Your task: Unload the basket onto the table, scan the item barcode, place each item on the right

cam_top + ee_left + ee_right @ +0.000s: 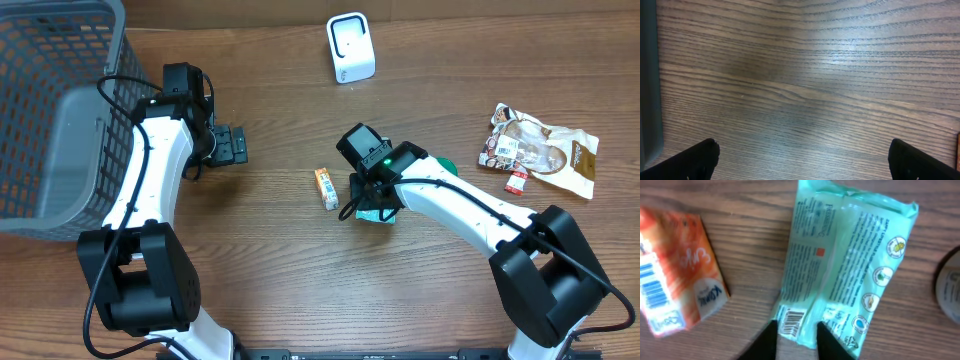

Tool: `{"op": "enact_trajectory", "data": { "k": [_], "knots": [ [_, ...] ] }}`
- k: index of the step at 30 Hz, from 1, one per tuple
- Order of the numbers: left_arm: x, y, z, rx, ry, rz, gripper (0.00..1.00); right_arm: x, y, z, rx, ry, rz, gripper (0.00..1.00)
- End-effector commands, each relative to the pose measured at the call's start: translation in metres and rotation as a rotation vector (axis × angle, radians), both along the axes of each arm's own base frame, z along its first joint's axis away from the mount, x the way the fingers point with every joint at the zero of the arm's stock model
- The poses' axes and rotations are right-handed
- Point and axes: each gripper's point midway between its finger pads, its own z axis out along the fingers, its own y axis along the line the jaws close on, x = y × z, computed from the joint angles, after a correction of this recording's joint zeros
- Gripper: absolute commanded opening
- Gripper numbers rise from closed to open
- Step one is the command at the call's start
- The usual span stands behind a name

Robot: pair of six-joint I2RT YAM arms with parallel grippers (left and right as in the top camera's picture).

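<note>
**Clerk:** Entry one, the task's piece: pale green packet point(850, 265). Where is it lying?

**Checker:** It is lying flat on the counter point(280, 260), near the middle, just beside a small orange box point(326, 187). Its barcode point(790, 321) is facing up, at the end nearest the right fingers point(832, 342).

**Clerk:** And what are those fingers doing?

**Checker:** They are straddling the barcode end, standing close on both sides. I cannot tell whether they are pinching the packet or only bracketing it.

**Clerk:** Left fingers point(695, 160)?

**Checker:** They are spread wide and released, hovering over bare wood beside the basket point(40, 120) and grasping nothing.

**Clerk:** Hazards, as you are judging them?

**Checker:** I am counting three.
- The packet is looking soft and slick, so a pinch on its thin edge may be slipping, or letting it droop and fold on the lift.
- The fingers are sitting either side of the barcode and may be shading or creasing it. The white scanner point(350, 47), standing well apart at the far edge, may then be failing to read.
- The orange box is lying close enough that a careless sweep could be knocking it.

**Clerk:** Containers?

**Checker:** One grey mesh basket is standing at the left edge, and nothing is showing inside the part in view. A snack bag point(540, 150) is lying loose on the right, in no container.
</note>
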Motion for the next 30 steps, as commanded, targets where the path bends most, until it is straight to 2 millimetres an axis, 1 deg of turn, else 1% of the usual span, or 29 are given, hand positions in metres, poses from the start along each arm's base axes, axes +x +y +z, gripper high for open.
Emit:
{"op": "enact_trajectory", "data": {
  "k": [1, 2, 5, 6, 7, 8, 13, 19, 23, 28, 30],
  "knots": [
    [0.001, 0.0, -0.001, 0.008, 0.003, -0.019, 1.0, -0.001, -0.004, 0.002, -0.015, -0.021, -0.01, 0.13],
    [0.001, 0.0, -0.001, 0.008, 0.003, -0.019, 1.0, 0.0, -0.005, 0.0, -0.017, -0.024, -0.01, 0.1],
    [0.001, 0.0, -0.001, 0.008, 0.004, -0.019, 1.0, -0.001, -0.007, -0.004, -0.022, -0.029, -0.012, 0.1],
    [0.001, 0.0, -0.001, 0.008, 0.003, -0.019, 1.0, -0.002, -0.007, -0.006, -0.022, -0.028, -0.012, 0.13],
    [0.001, 0.0, -0.001, 0.008, 0.003, -0.019, 1.0, -0.003, -0.008, -0.009, -0.025, -0.025, -0.012, 0.18],
    [0.001, 0.0, -0.001, 0.008, 0.003, -0.019, 1.0, -0.003, -0.009, -0.009, -0.025, -0.026, -0.012, 0.2],
    [0.001, 0.0, -0.001, 0.008, 0.004, -0.019, 1.0, -0.001, -0.007, -0.01, -0.017, -0.035, -0.013, 0.23],
    [0.001, 0.0, -0.001, 0.008, 0.003, -0.019, 1.0, -0.003, -0.009, -0.017, -0.016, -0.035, -0.013, 0.23],
    [0.001, 0.0, -0.001, 0.008, 0.004, -0.019, 1.0, -0.006, -0.011, -0.023, -0.018, -0.031, -0.016, 0.27],
    [0.001, 0.0, -0.001, 0.008, 0.003, -0.019, 1.0, -0.008, -0.013, -0.033, -0.034, -0.012, -0.015, 0.37],
    [0.001, 0.0, -0.001, 0.008, 0.004, -0.019, 1.0, -0.009, -0.014, -0.037, -0.041, -0.003, -0.015, 0.38]
  ]
}}
